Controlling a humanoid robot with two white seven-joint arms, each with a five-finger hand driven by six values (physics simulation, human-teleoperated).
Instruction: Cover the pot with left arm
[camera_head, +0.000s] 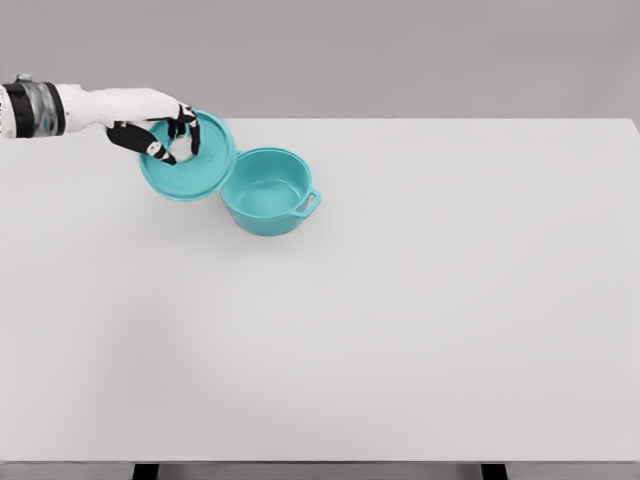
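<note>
A teal pot (267, 191) with side handles stands uncovered on the white table (420, 300), left of centre toward the back. Its teal lid (200, 165) is held nearly flat just left of the pot, its lower right rim close to or touching the pot's rim. My left hand (168, 135) comes in from the left edge, and its fingers are curled around the lid's knob at the lid's upper left. The pot's inside is bare. The right arm does not show.
The table's far edge runs just behind the pot and lid. A grey wall lies beyond it. Two dark table legs show at the bottom edge.
</note>
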